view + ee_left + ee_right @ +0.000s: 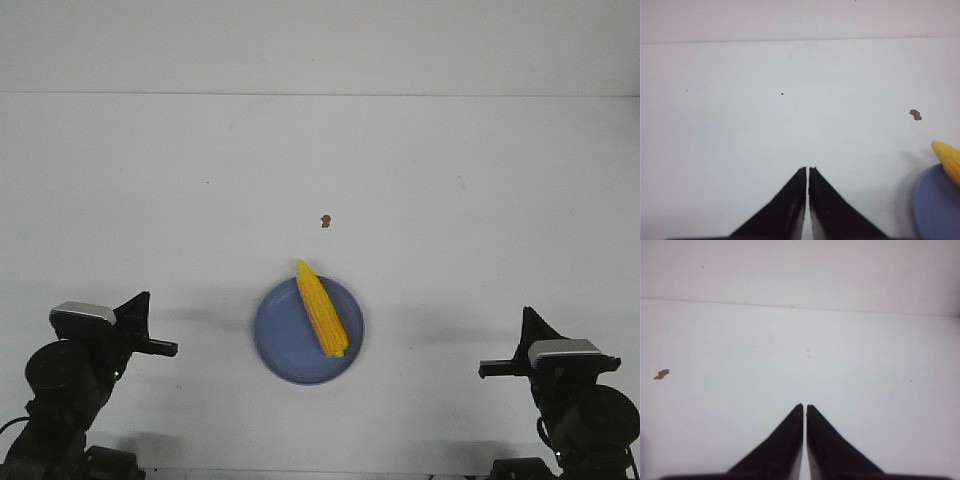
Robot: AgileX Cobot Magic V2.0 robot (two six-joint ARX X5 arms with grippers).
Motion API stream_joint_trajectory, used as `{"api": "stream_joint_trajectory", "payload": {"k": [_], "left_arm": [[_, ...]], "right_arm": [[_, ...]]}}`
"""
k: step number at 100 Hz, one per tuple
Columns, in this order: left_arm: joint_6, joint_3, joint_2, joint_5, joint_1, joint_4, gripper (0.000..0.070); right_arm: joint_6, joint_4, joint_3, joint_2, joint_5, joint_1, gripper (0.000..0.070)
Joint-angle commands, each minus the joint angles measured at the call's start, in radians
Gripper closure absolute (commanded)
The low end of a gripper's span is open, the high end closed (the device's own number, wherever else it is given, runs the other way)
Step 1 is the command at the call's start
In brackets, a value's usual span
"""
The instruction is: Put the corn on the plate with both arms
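The yellow-orange corn [320, 308] lies across the round blue plate [283, 345] near the table's front middle, its pointed tip over the far rim. In the left wrist view the corn's tip [947, 159] and the plate's edge [935, 210] show at the side. My left gripper [168, 348] is shut and empty at the front left, well apart from the plate; it also shows in the left wrist view [807, 170]. My right gripper [488, 369] is shut and empty at the front right; it also shows in the right wrist view [804, 406].
A small brown speck [325, 221] lies on the white table beyond the plate; it also shows in the left wrist view [915, 115] and the right wrist view [661, 374]. The table's far edge meets a white wall.
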Motion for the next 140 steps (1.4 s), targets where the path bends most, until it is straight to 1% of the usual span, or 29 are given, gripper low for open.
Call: {"api": "stream_joint_trajectory", "payload": {"k": [1,88,95,112,119,140], "left_arm": [[-0.002,0.014,-0.001,-0.002,-0.001,0.008,0.0684],[0.000,0.011,-0.044,-0.002,-0.001,0.010,0.0684],[0.045,-0.015,-0.076,-0.003,-0.001,0.063,0.0684],[0.048,-0.169,-0.181,-0.003,0.000,0.281,0.0684],[0.049,-0.243,-0.231,-0.003,0.005,0.344,0.0684],[0.049,-0.398,-0.359,-0.003,0.058,0.381,0.0684]], "right_arm": [[0.000,0.015,0.011,0.000,0.002,0.000,0.0686],[0.000,0.016,0.011,0.000,0.002,0.000,0.0686],[0.000,0.016,0.011,0.000,0.002,0.000,0.0686],[0.000,0.016,0.011,0.000,0.002,0.000,0.0686],[0.000,0.016,0.011,0.000,0.002,0.000,0.0686],[0.000,0.016,0.011,0.000,0.002,0.000,0.0686]]}}
